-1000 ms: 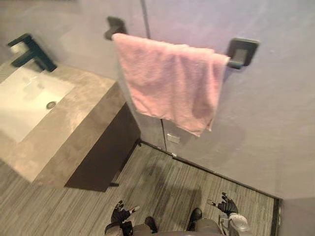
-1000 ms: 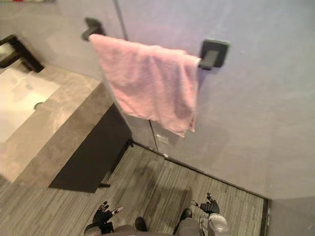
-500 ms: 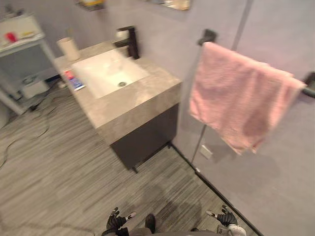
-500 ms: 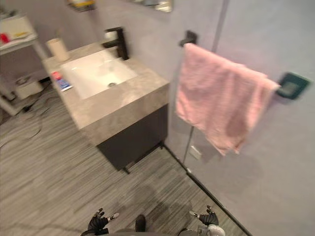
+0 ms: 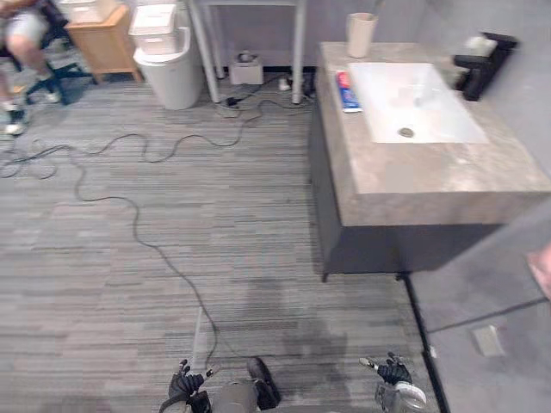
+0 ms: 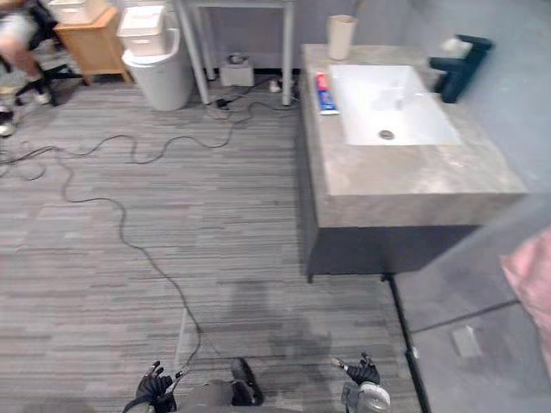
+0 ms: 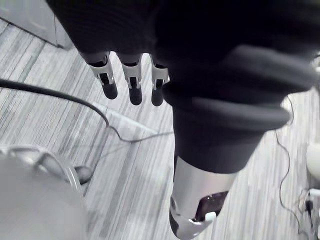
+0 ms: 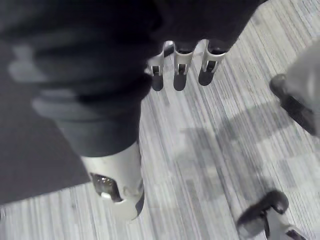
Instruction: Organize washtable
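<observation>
**Left eye view.** I am viewing the washtable [image 5: 430, 185] from well off its front. A toothpaste tube [image 5: 347, 90] is lying flat on its top, on the strip between the basin [image 5: 417, 103] and the washtable's edge. A cup [image 5: 362, 34] is standing at the washtable's corner just past the tube, and the tap [image 5: 482, 64] is sitting on the basin's opposite rim. My left hand [image 5: 185, 385] and right hand [image 5: 392, 372] are hanging low, well apart from the washtable. Hazard noted: loose cords [image 5: 231, 103] are trailing on the floor off the washtable's tube side. In my judgement, stepping in from that side is risking a snag.

**Right eye view.** A pink towel [image 6: 529, 284] is hanging from a wall rail beside the washtable, away from the cords. A wide swing of my right arm there could drag it down. A person [image 6: 17, 30] is sitting well away from the washtable and poses no concern.

**Left wrist view.** The fingers [image 7: 132, 87] are hanging straight and relaxed, thumb apart, holding nothing.

**Right wrist view.** The fingers [image 8: 182, 67] are likewise hanging loose and empty. I am flagging two handling risks. The tube is flat, so straight fingers could push it off the washtable's edge or into the basin. The cup looks tall and light, so a sideways brush could tip it.
</observation>
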Motion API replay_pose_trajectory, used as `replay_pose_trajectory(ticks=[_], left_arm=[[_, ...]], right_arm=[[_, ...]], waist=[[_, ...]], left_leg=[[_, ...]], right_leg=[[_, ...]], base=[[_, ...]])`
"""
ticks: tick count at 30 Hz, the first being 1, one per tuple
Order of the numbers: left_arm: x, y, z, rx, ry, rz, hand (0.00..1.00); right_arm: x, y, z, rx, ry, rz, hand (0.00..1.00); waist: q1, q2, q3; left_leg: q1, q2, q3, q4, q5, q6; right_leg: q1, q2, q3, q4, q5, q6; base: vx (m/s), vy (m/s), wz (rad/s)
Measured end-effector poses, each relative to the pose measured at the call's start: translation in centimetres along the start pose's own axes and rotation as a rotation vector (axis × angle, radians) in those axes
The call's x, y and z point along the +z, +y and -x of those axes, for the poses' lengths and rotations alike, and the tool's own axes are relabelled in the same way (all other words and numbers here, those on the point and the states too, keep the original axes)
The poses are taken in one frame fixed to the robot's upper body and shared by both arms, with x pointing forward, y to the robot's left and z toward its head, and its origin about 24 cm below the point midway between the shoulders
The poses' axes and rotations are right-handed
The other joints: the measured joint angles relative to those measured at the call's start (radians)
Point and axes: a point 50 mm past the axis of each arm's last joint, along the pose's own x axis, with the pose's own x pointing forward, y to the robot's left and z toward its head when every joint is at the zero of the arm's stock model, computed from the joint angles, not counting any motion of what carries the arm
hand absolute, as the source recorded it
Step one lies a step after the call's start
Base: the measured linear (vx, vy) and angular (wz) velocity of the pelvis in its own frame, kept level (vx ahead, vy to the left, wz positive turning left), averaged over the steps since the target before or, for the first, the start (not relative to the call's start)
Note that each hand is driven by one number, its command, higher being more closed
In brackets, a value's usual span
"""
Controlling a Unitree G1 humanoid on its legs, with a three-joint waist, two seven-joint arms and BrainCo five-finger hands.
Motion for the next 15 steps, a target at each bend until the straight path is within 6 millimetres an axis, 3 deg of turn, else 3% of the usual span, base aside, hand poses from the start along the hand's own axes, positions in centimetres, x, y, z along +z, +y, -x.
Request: replay_pose_trajectory(ticks=[1,2,3,4,6,9,10,11,12,13,14,15], left_arm=[[-0.2,0.0,0.0,-0.003,0.006,-0.011,0.00],[-0.4,0.1,0.0,-0.005,0.018,-0.032,0.00],[-0.6,0.5,0.0,0.002,0.030,-0.047,0.00],[-1.1,0.5,0.1,0.000,0.049,-0.055,0.00],[-1.8,1.0,0.3,0.015,0.075,-0.049,0.00],[-1.9,0.8,0.3,0.011,0.088,-0.048,0.00],[-2.0,1.2,0.3,0.016,0.091,-0.060,0.00],[-0.5,1.5,-0.3,0.015,0.046,-0.088,0.00],[-0.5,1.7,-0.3,0.025,0.057,-0.082,0.00],[-1.0,1.6,-0.1,0.031,0.071,-0.059,0.00],[-1.1,1.3,0.0,0.032,0.071,-0.032,0.00],[-1.6,0.7,0.2,0.030,0.081,0.008,0.00]], right_arm=[[-0.2,0.0,0.0,0.002,0.006,0.001,0.00],[0.0,-0.2,0.1,0.000,-0.009,-0.001,0.00],[0.3,-0.4,0.0,-0.005,-0.022,0.001,0.00],[0.2,-0.4,0.1,-0.003,-0.027,-0.011,0.00],[0.3,-0.3,0.3,0.006,-0.041,-0.012,0.00],[0.9,-0.2,0.2,0.018,-0.075,-0.028,0.00],[0.9,0.2,0.3,0.026,-0.082,-0.039,0.00],[-0.2,0.0,0.6,0.012,-0.054,-0.070,0.00],[-0.8,0.2,0.7,0.012,-0.031,-0.072,0.00],[-1.3,-0.3,0.9,0.003,-0.022,-0.072,0.00],[-1.8,-0.8,1.2,-0.009,-0.016,-0.077,0.00],[-2.3,-1.3,1.5,-0.023,-0.014,-0.084,0.00]], waist=[[-0.007,0.009,0.007],[-0.021,0.023,0.023],[-0.020,0.020,0.041],[-0.026,0.007,0.053],[-0.033,-0.010,0.060],[-0.050,0.005,0.071],[-0.046,-0.028,0.067],[-0.063,-0.033,0.079],[-0.044,-0.054,0.086],[-0.046,-0.052,0.080],[-0.054,-0.041,0.069],[-0.062,-0.005,0.057]], left_leg=[[0.009,-0.006,-0.022,0.001,-0.007,-0.004],[0.038,-0.024,-0.068,-0.023,-0.008,-0.001],[0.077,-0.044,-0.094,-0.051,-0.008,-0.001],[0.126,-0.075,-0.121,-0.082,-0.009,0.000],[0.180,-0.121,-0.146,-0.115,-0.015,0.008],[0.216,-0.131,-0.179,-0.149,-0.028,0.009],[0.244,-0.129,-0.162,-0.150,-0.074,-0.032],[0.214,-0.111,-0.194,-0.039,-0.117,0.036],[0.250,-0.132,-0.193,-0.050,-0.116,0.007],[0.283,-0.135,-0.209,-0.058,-0.141,0.001],[0.304,-0.133,-0.227,-0.055,-0.162,-0.013],[0.324,-0.103,-0.235,-0.035,-0.207,-0.067]], right_leg=[[-0.042,0.024,0.128,0.059,-0.038,0.023],[-0.118,0.116,0.336,0.159,-0.143,0.108],[-0.163,0.192,0.454,0.210,-0.213,0.143],[-0.196,0.255,0.499,0.242,-0.276,0.140],[-0.262,0.286,0.459,0.239,-0.336,0.100],[-0.384,0.398,0.484,0.106,-0.337,0.107],[-0.429,0.452,0.488,-0.067,-0.276,0.093],[-0.446,0.448,0.489,-0.193,-0.181,0.105],[-0.444,0.440,0.510,-0.213,-0.156,0.100],[-0.442,0.447,0.536,-0.203,-0.140,0.079],[-0.439,0.466,0.540,-0.175,-0.136,0.071],[-0.421,0.499,0.505,-0.138,-0.149,0.052]], base=[[0.17,0.194,0.82],[0.21,0.193,0.87],[0.24,0.185,1.02],[0.19,0.123,0.78],[0.18,0.104,0.65],[0.21,0.117,0.33],[0.44,0.058,0.85],[0.43,-0.027,0.72],[0.49,-0.077,0.69],[0.35,-0.034,0.24],[0.57,-0.003,0.47],[0.49,0.011,0.34]])
